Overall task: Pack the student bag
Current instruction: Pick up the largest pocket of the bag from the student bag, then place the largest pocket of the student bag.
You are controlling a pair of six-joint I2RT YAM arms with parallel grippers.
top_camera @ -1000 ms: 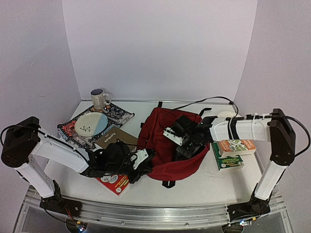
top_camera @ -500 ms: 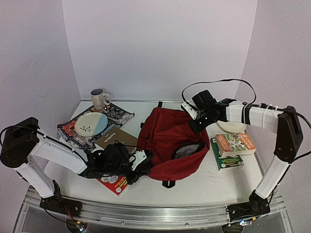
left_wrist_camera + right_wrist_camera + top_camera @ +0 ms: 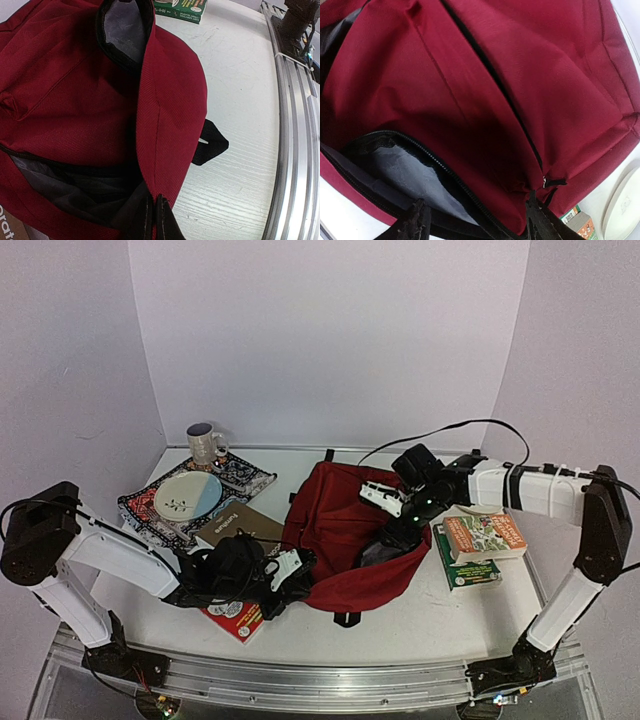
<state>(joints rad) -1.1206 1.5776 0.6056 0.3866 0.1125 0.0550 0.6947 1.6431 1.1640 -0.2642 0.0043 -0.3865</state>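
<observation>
The dark red student bag [image 3: 345, 530] lies in the middle of the table, its main zip open on grey lining [image 3: 378, 552]. My left gripper [image 3: 291, 576] is shut on the bag's near left edge; the left wrist view shows its fingers [image 3: 163, 220] pinching a red fabric fold [image 3: 170, 115]. My right gripper [image 3: 398, 530] hovers open over the bag's right side, just above the opening. In the right wrist view its fingers [image 3: 416, 222] stand wide apart and empty over the zip and the lining [image 3: 405, 170].
A mug [image 3: 206, 446] and a plate [image 3: 187, 495] on a patterned mat [image 3: 245, 476] stand at the back left. A brown book [image 3: 240, 523] and a red book [image 3: 237, 618] lie by my left arm. Green and orange books [image 3: 482, 543] and a white plate [image 3: 624, 205] lie right of the bag.
My right gripper rose out of the bag toward the back, then came back down over the bag's right opening. The left gripper has kept its hold and not moved.
</observation>
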